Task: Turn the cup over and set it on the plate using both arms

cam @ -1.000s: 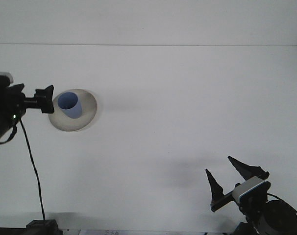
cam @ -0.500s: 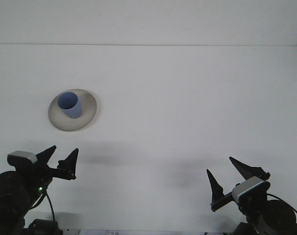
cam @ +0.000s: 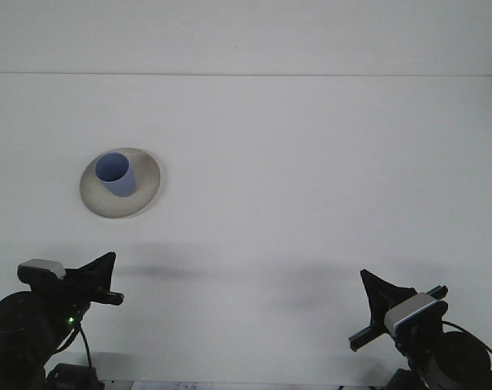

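Two black robot arms sit low at the near edge of a big white table (cam: 311,162), one in each bottom corner. The left gripper (cam: 108,280) is at the bottom left. Its dark pointed fingers (cam: 100,268) look pressed together into one wedge, with no gap showing, and nothing is held between them. A small green light (cam: 69,320) glows on the round black body of that arm, and a thin black cable (cam: 84,345) hangs down beside it. The right gripper (cam: 380,292) is at the bottom right. Its black pointed fingers (cam: 384,296) also look closed up into one wedge shape, and they hold nothing. A small grey box (cam: 415,310) sits on that arm just behind the fingers. The small light blue cup (cam: 116,174) stands upright with its open mouth facing up. It sits on the round cream plate (cam: 145,188), a bit toward the left side of it, and its bottom touches the plate. The plate lies flat on the table, in the left half and farther back than both arms. The cup and plate are well apart from both grippers. The left gripper is nearer to them than the right one. Soft grey shadows (cam: 173,264) lie on the table just beyond each arm.
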Controlling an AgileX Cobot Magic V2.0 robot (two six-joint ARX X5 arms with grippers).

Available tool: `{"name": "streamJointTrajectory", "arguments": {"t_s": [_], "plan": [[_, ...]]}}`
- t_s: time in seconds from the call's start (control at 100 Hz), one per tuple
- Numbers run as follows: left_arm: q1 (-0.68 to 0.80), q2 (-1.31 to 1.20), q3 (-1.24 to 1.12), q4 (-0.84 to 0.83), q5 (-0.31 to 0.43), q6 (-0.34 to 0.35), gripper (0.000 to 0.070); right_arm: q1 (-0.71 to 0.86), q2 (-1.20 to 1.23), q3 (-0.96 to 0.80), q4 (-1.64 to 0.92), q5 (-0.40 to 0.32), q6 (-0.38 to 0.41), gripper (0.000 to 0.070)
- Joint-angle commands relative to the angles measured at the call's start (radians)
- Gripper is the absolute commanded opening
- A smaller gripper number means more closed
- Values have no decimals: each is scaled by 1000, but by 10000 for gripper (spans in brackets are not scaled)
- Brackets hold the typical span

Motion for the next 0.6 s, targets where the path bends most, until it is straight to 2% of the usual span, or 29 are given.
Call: {"name": "streamJointTrajectory", "arguments": {"t_s": [0.0,0.5,0.59], "plan": [[-2,3,14,26,3,-1,15,9,-1,4,16,0,0,7],[0,0,14,34,2,1,15,9,-1,4,16,0,0,7],[14,-27,-8,61,-26,148,15,9,-1,4,16,0,0,7]]}}
